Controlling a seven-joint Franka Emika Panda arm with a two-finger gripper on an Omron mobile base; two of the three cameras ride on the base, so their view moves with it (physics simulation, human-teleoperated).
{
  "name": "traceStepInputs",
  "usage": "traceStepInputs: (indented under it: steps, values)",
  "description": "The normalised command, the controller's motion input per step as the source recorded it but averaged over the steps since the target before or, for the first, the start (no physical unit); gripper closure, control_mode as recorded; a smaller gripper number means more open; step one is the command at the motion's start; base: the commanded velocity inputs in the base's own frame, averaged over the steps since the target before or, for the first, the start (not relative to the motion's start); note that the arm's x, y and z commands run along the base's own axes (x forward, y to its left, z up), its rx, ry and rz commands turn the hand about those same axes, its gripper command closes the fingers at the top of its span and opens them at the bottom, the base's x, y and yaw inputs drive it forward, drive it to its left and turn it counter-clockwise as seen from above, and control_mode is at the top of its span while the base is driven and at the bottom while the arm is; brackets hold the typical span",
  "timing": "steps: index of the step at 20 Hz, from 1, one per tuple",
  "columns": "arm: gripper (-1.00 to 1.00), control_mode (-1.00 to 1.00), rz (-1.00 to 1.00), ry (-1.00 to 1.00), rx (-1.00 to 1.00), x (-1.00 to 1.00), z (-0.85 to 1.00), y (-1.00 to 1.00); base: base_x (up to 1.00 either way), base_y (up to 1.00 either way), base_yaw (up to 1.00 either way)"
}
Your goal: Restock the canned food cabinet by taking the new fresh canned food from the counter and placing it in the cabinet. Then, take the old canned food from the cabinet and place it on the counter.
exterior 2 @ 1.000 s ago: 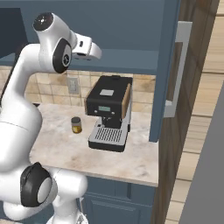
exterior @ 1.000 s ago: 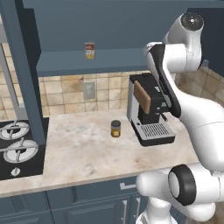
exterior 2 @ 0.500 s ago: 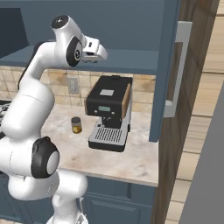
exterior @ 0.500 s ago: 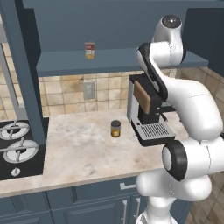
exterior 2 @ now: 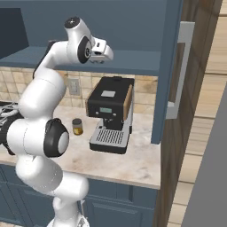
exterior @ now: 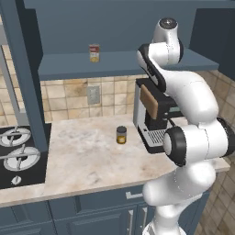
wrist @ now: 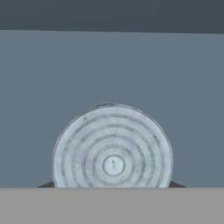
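In the hand view the new fresh canned food (wrist: 113, 151) shows its silvery ringed top, close up between the dark tips of my gripper (wrist: 112, 184), which is shut on it. Behind the can lies a flat blue surface of the cabinet (wrist: 109, 65). In the right base view my gripper (exterior 2: 106, 52) is raised at the level of the cabinet shelf (exterior 2: 137, 62). The old canned food (exterior: 94, 53), red above and yellowish below, stands upright on the shelf (exterior: 69, 66), well left of my arm. The marbled counter (exterior: 82, 160) runs below.
A dark can with a yellow band (exterior: 121, 135) stands on the counter beside a black coffee machine (exterior: 153, 114). The stovetop (exterior: 18, 151) is at the left. An open cabinet door (exterior 2: 173, 75) hangs right of the shelf; another door (exterior: 23, 78) stands at the left.
The arm has swung from the right toward the cabinet, and the hand has stayed at shelf height. The cans on the shelf and the counter have not moved.
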Motion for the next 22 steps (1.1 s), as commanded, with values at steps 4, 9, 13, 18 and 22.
traceStepInputs:
  steps: [4, 9, 13, 18, 22]
  values:
    - [-1.0, -1.0, 0.0, -0.02, 0.0, 0.58, -0.19, -0.04, 0.0, 0.0, 0.0]
    - [-1.0, -1.0, 0.0, -0.03, 0.0, 0.24, -0.02, 0.0, 0.0, 0.0, 0.0]
    - [-1.0, -1.0, 0.0, -0.04, 0.0, 0.1, 0.0, 0.0, 0.0, 0.0, 0.0]
    - [-1.0, -1.0, 0.0, -0.09, 0.0, -0.26, 0.0, 0.0, 0.0, 0.0, 0.0]
    - [-1.0, -1.0, 0.0, -0.21, 0.04, -0.99, 0.05, -0.09, 0.0, 0.0, 0.0]
